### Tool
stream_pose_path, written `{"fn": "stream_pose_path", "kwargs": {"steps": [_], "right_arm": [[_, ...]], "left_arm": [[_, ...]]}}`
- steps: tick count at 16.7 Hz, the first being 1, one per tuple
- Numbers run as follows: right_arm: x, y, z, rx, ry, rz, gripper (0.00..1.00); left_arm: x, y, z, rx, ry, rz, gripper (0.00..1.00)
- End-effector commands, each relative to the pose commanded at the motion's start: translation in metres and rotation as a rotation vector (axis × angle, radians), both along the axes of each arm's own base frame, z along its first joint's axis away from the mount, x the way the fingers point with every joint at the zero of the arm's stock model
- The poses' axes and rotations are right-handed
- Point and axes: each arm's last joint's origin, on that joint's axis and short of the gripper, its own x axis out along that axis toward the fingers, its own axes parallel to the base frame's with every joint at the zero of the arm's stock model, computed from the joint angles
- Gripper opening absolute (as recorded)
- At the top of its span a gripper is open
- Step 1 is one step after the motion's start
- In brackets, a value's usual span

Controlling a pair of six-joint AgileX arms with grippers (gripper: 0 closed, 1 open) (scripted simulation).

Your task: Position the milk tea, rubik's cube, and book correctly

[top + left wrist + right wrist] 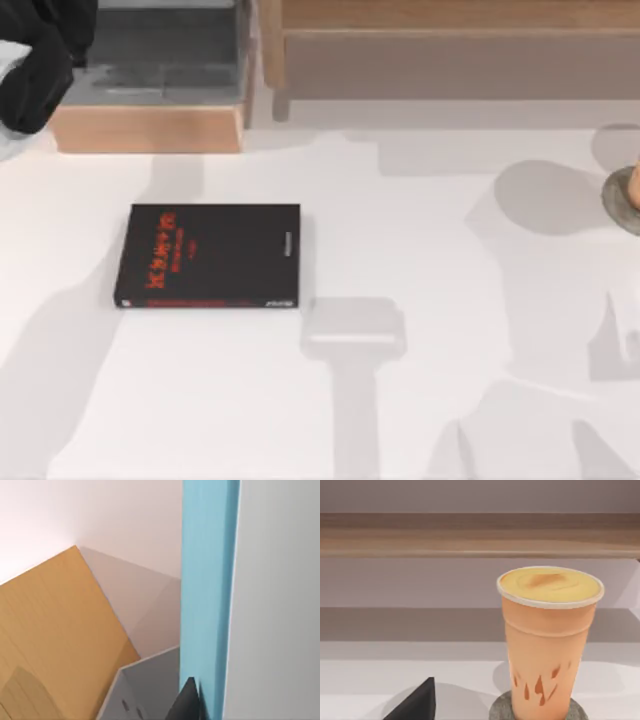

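Observation:
The book (210, 256) lies flat on the white table, left of centre, black cover up with red lettering along its left side. The milk tea (547, 645), a peach-orange cup with a creamy top, stands upright on a grey round coaster (497, 712); that coaster (622, 198) sits at the table's right edge. One dark fingertip (417, 702) of my right gripper shows low and beside the cup, not touching it. My left arm (40, 60) is at the far left corner, and one of its dark fingertips (189, 702) is against a blue panel. The rubik's cube is out of view.
A wooden-fronted box with a grey inside (150, 128) stands at the back left, next to my left arm. A long wooden shelf (450, 20) runs along the back. A blue upright panel (205, 590) and a wooden board (55, 640) lie close to the left wrist.

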Motion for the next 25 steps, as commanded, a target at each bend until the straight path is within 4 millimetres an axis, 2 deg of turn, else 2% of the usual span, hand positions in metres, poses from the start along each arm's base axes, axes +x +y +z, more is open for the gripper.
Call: {"fn": "stream_pose_path", "kwargs": {"steps": [3,6,9,15,18,20,24,25], "right_arm": [[0.000,0.000,0.000,0.000,0.000,0.000,1.00],[0.000,0.000,0.000,0.000,0.000,0.000,1.00],[0.000,0.000,0.000,0.000,0.000,0.000,1.00],[0.000,0.000,0.000,0.000,0.000,0.000,1.00],[0.000,0.000,0.000,0.000,0.000,0.000,1.00],[0.000,0.000,0.000,0.000,0.000,0.000,1.00],[0.000,0.000,0.000,0.000,0.000,0.000,1.00],[0.000,0.000,0.000,0.000,0.000,0.000,1.00]], "left_arm": [[-0.040,-0.012,-0.005,0.225,0.023,0.026,0.00],[-0.069,-0.023,-0.031,0.428,0.084,0.024,0.00],[-0.088,-0.037,-0.074,0.631,0.180,-0.033,0.00],[-0.113,-0.049,-0.184,0.973,0.455,-0.211,0.00],[-0.124,-0.048,-0.221,1.068,0.557,-0.286,0.00],[-0.127,-0.047,-0.229,1.091,0.581,-0.308,0.00],[-0.127,-0.047,-0.230,1.092,0.582,-0.309,0.00],[-0.124,-0.048,-0.224,1.084,0.564,-0.293,0.00]]}}
